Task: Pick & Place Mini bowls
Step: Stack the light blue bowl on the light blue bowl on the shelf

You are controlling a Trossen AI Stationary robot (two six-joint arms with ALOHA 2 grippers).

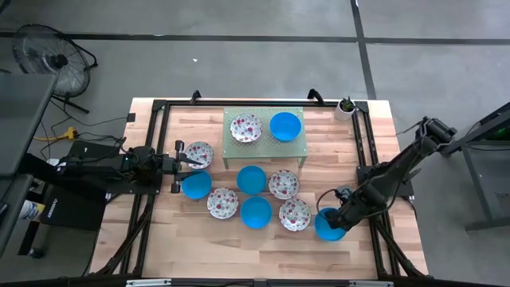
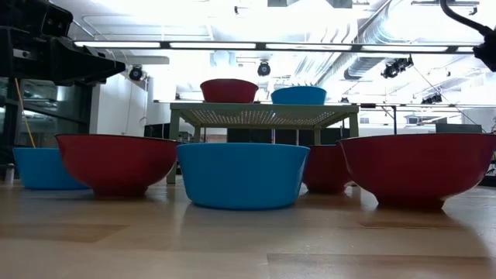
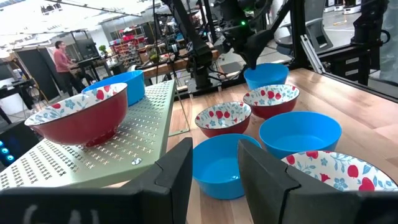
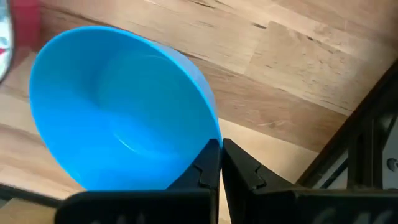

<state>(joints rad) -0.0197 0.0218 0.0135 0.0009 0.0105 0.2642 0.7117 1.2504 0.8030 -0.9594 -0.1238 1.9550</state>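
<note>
Fingers first: on my right gripper (image 4: 220,163) they are clenched on the rim of a plain blue bowl (image 4: 121,106), which sits at the near right of the table (image 1: 351,159), just right of the main cluster. On my left gripper (image 3: 214,168) the fingers stand parted and grasp nothing; it hovers at the table's left side, between a floral bowl (image 1: 198,153) and a blue bowl (image 1: 195,185).

Largest item on the table is the pale green perforated stand (image 1: 264,148) at far centre. It carries two mini bowls side by side: one floral (image 1: 245,127) on the left, one blue (image 1: 285,126) on the right.

Nearer than the stand, the remaining bowls form a loose cluster: blue (image 1: 252,179), floral (image 1: 283,184), floral (image 1: 222,202), blue (image 1: 256,212), floral (image 1: 294,214).

A small potted plant (image 1: 346,105) stands at the far right corner.
</note>
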